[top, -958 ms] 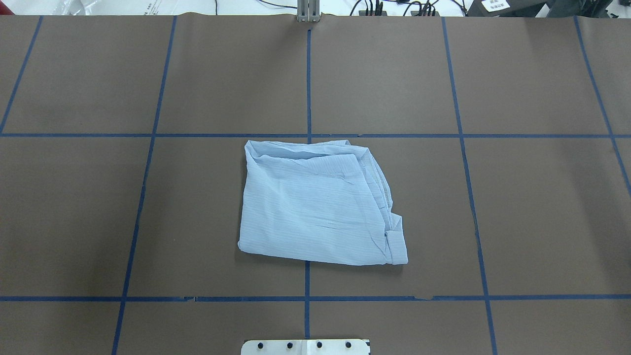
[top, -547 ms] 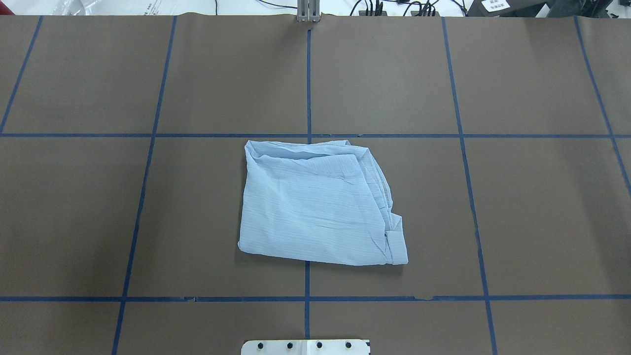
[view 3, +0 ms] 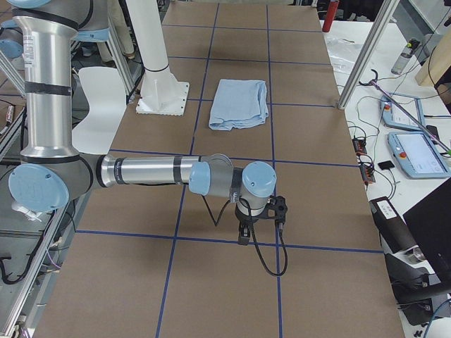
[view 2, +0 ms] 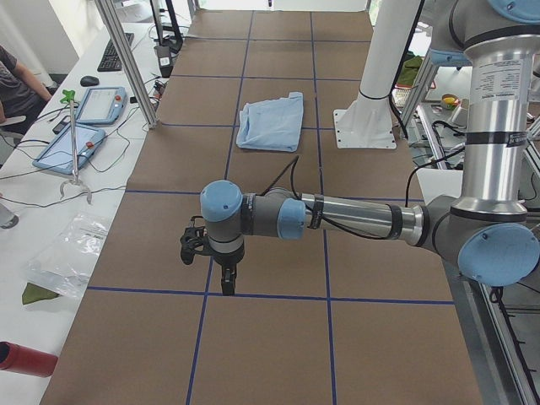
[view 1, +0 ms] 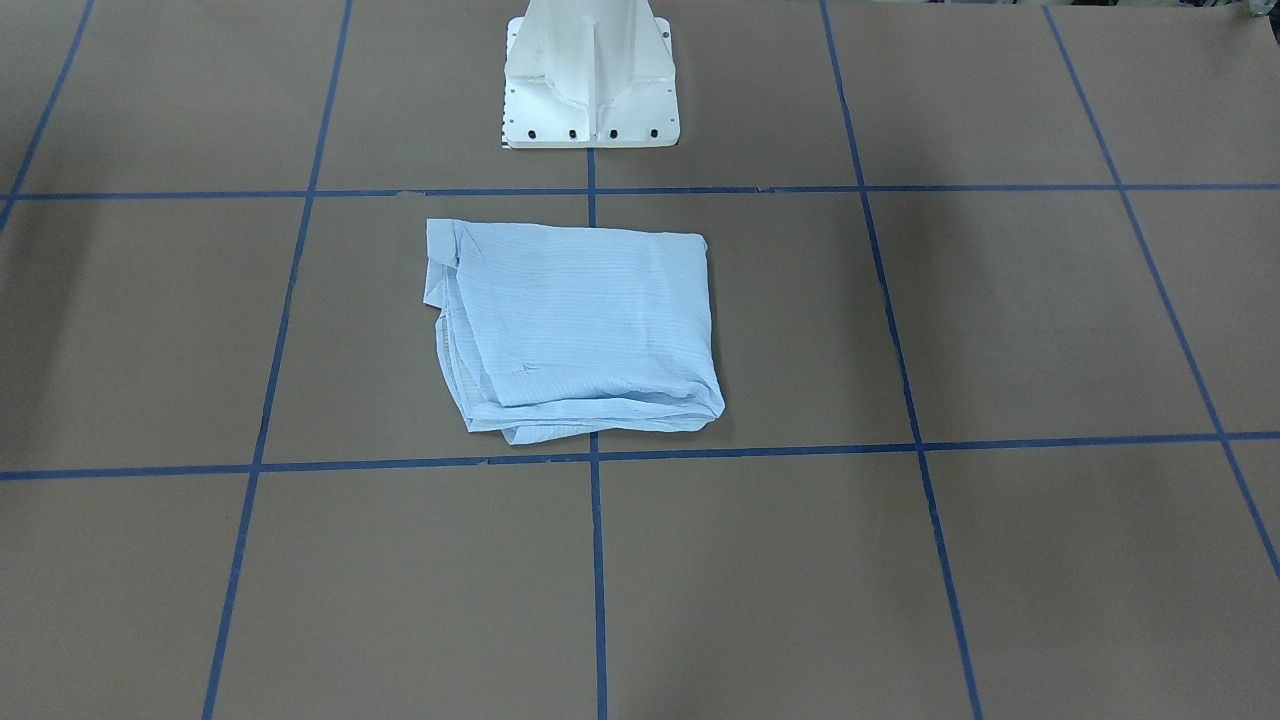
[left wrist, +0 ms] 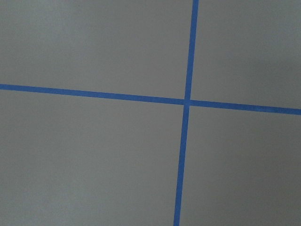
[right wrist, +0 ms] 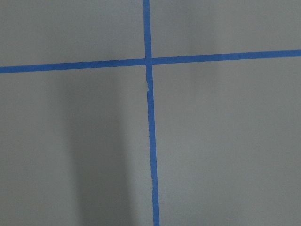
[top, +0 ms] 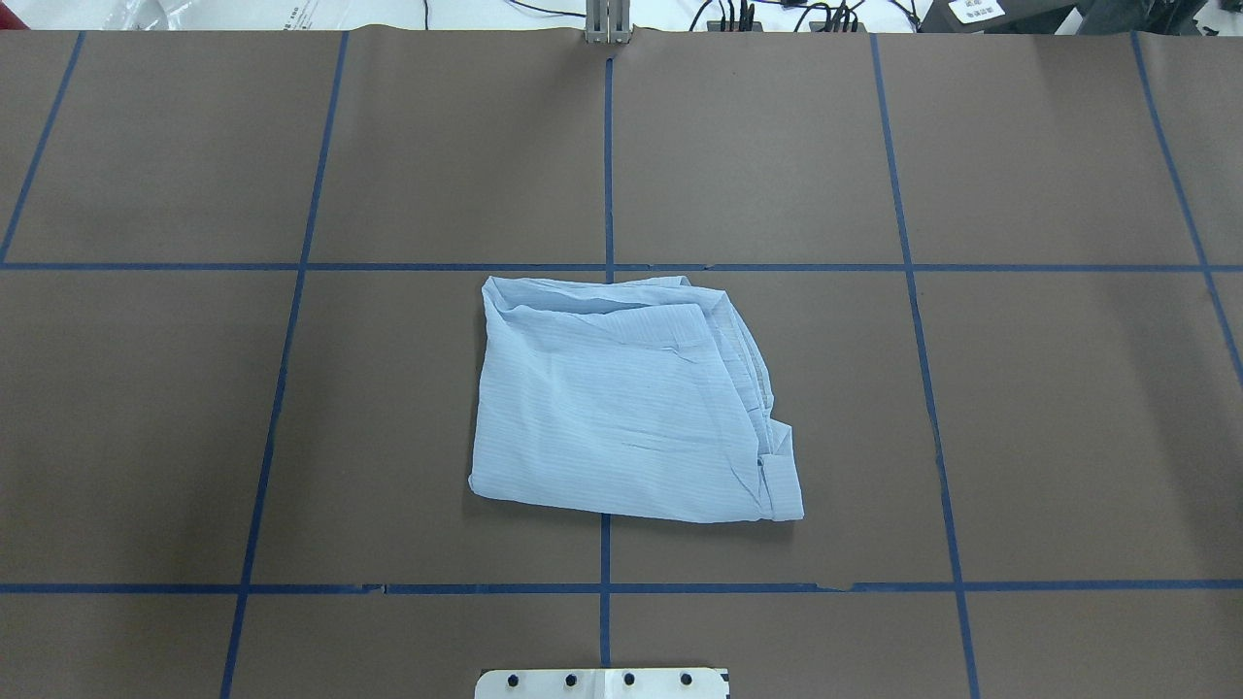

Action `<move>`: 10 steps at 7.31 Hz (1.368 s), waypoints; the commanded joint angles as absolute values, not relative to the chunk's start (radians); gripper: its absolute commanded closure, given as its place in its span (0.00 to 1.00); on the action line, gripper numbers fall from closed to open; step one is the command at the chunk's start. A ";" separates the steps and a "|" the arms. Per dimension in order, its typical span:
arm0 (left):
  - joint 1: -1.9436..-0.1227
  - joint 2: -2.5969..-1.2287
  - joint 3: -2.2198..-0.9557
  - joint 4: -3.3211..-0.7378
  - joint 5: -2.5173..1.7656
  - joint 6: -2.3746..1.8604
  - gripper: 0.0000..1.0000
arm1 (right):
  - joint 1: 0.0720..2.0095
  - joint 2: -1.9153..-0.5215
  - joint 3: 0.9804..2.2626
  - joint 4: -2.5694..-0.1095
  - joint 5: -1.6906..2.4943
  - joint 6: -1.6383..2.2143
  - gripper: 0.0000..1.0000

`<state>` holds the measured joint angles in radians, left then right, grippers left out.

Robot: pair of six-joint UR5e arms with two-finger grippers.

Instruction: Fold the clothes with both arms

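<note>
While shirt point(top: 612, 417) lies by pedestal point(view 1: 590, 70), left gripper point(view 2: 226, 287), right gripper point(view 3: 243, 238) hang well off; opening: cannot tell.

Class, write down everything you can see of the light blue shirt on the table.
The shirt is thin, light blue cloth with fine stripes, folded into a rough rectangle. Layered edges bunch along its far side and the robot's right side. It lies flat on the brown table, across the central blue tape line, touching only the table.

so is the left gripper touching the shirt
Apart. The exterior left view shows the left gripper over the bare table, with a wide stretch of brown surface between it and the folded shirt.
</note>
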<state>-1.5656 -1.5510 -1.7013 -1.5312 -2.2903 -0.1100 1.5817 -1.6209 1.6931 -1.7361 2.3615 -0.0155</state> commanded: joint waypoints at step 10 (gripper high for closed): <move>-1.568 -1.537 -1.701 -1.577 -2.433 -0.106 0.01 | 1.585 -1.611 1.701 -1.735 2.358 -0.017 0.00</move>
